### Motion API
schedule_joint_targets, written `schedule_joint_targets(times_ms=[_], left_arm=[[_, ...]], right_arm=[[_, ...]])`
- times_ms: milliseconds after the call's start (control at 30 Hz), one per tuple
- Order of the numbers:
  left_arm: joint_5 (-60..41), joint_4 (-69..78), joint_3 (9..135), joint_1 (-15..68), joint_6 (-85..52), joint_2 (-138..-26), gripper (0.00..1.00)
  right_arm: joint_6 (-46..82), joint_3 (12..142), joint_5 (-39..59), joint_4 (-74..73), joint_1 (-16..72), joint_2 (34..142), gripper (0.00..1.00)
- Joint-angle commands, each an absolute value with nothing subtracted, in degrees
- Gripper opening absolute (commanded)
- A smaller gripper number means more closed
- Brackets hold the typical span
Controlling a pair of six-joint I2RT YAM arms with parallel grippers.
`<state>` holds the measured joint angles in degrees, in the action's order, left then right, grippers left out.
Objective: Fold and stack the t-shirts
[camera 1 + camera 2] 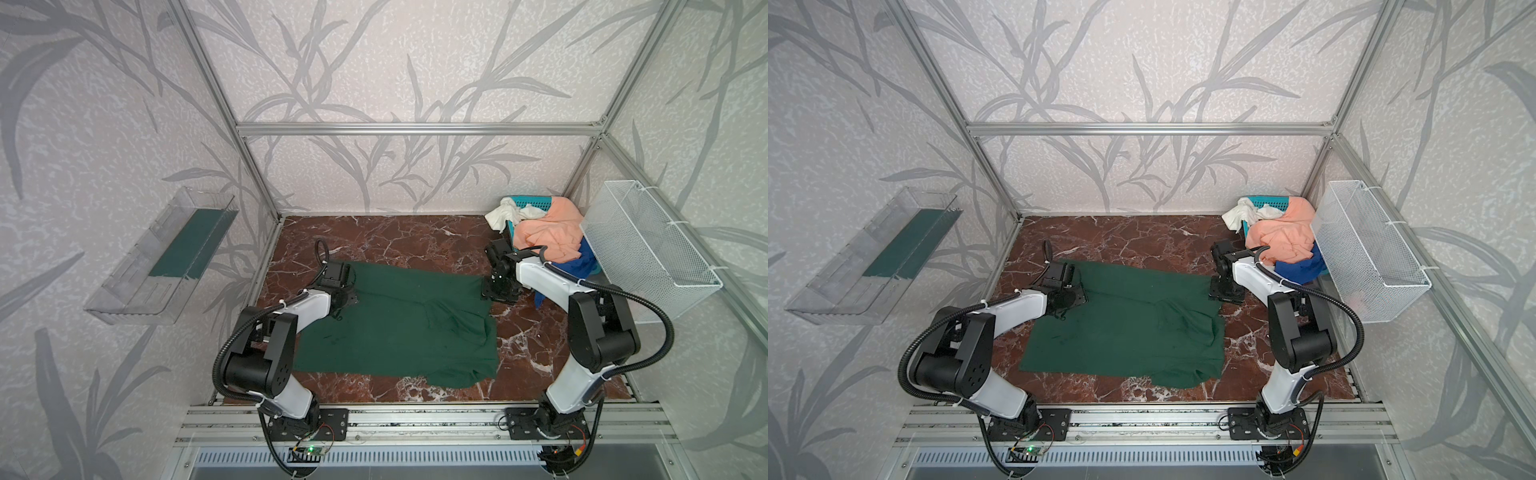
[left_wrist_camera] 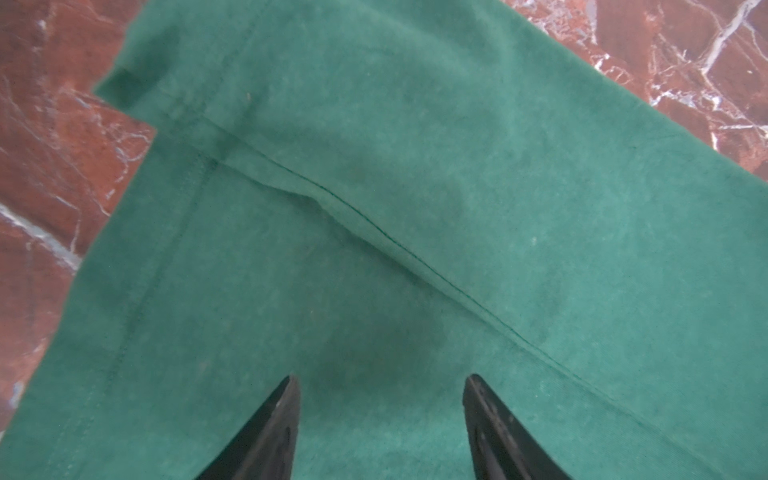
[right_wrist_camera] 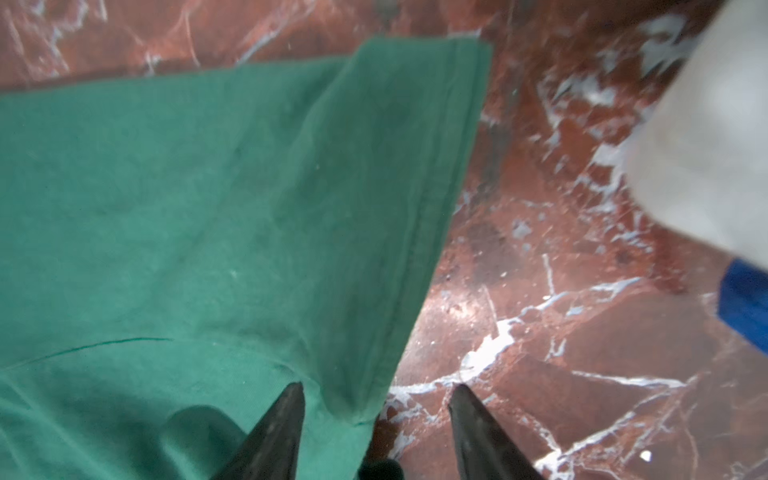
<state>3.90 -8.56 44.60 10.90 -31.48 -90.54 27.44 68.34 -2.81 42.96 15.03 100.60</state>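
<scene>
The dark green t-shirt [image 1: 395, 324] lies spread on the bench [image 1: 536, 332], with a rumpled fold down its right side. Both arms reach out from the front rail with their wrists bent down. The left arm [image 1: 309, 305] holds its jaws released over the shirt's far left corner, plain cloth under the gap. The right arm [image 1: 540, 274] holds its jaws released astride the far right edge, gripping nothing. Beyond, the peach t-shirt [image 1: 548, 237], white t-shirt [image 1: 505, 212] and blue t-shirt [image 1: 582, 262] are heaped on the teal basket [image 1: 534, 203].
</scene>
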Motion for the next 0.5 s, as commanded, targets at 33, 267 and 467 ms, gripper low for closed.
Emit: schedule_joint_targets(times_ms=[33, 267, 467], left_arm=[[3.44, -8.93, 45.23, 10.72, -31.04, -89.96, 0.64], [2.61, -8.32, 43.18, 10.83, -31.03, -87.71, 0.63], [1.14, -7.38, 39.97, 10.90, -31.53, -84.52, 0.64]], right_arm=[[28.29, 68.81, -1.06, 41.18, 15.12, 102.00, 0.58], [28.15, 70.86, -1.73, 40.17, 15.12, 104.02, 0.47], [28.34, 71.63, -2.63, 40.44, 15.04, 104.44, 0.27]])
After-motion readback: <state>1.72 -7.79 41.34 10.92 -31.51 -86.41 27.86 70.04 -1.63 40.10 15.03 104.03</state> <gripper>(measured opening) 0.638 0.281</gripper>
